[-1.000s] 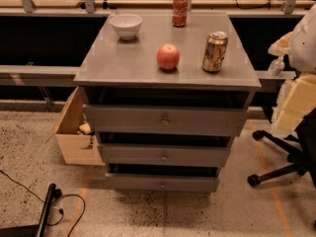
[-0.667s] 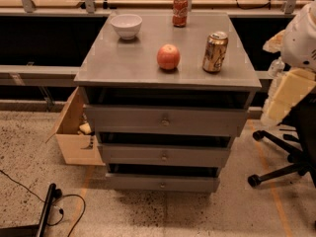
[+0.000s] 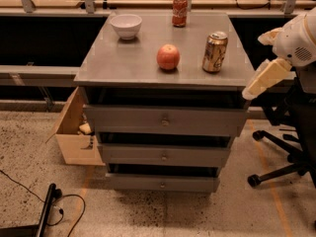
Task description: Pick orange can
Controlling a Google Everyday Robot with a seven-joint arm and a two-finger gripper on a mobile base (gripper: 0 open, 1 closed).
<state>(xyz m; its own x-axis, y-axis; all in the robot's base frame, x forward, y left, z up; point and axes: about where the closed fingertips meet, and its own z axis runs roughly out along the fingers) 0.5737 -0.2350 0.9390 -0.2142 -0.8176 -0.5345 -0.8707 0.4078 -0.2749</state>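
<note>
The orange can [image 3: 215, 52] stands upright on the right side of the grey drawer cabinet's top [image 3: 128, 63]. It has a golden-tan body with white and dark markings and a silver top. My gripper [image 3: 254, 65] comes in from the right edge, just off the cabinet's right front corner, to the right of the can and apart from it. Its cream fingers [image 3: 264, 77] are spread apart and hold nothing.
A red apple [image 3: 168, 57] sits just left of the can. A red cola can [image 3: 179, 11] and a white bowl [image 3: 126, 25] stand at the back. An office chair [image 3: 286, 152] is at the right, a cardboard box [image 3: 74, 132] at the left on the floor.
My arm and gripper have come further in from the right, toward the cabinet's right front corner. The can, apple, bowl and cola can have not moved.
</note>
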